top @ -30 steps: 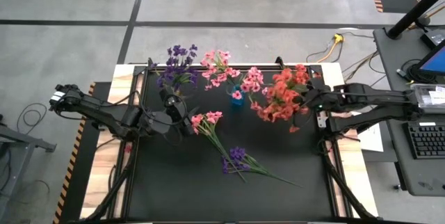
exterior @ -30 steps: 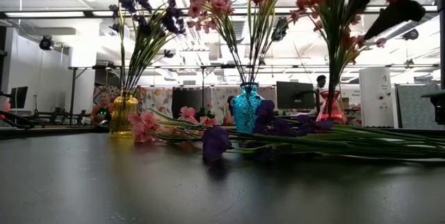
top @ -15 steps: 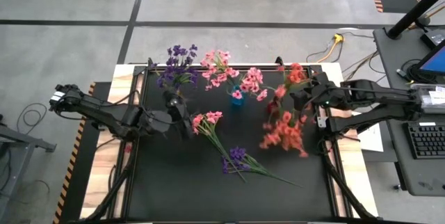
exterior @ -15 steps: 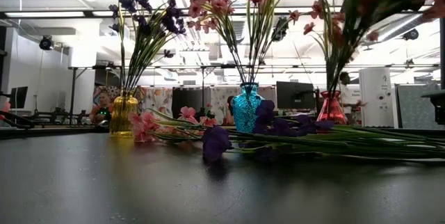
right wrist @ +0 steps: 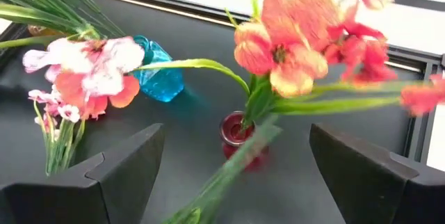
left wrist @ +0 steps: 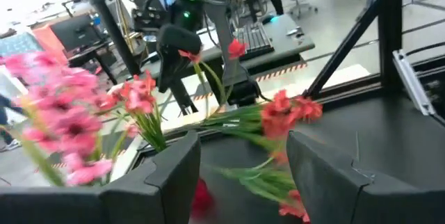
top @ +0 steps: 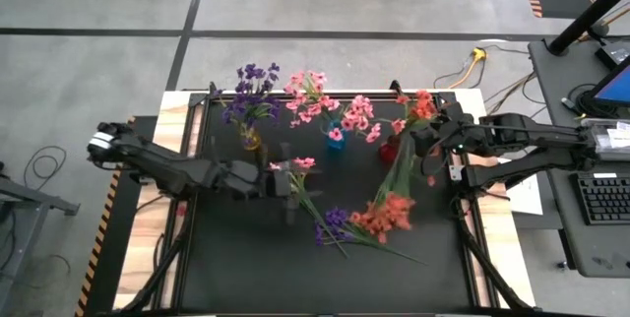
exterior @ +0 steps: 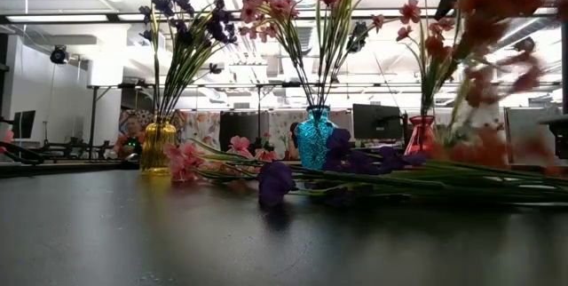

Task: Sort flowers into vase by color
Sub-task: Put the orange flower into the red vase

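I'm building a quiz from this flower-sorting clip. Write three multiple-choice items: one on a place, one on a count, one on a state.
1. Where does the blue vase stand?
A. between the other two vases
B. at the table's front edge
C. on the floor

2. How many vases are on the table?
A. one
B. three
C. five

3. How is the right gripper?
A. open
B. shut on a purple sprig
C. shut on the vase

A: yellow vase and red vase flank it.
B: three show.
A: its fingers stand apart.
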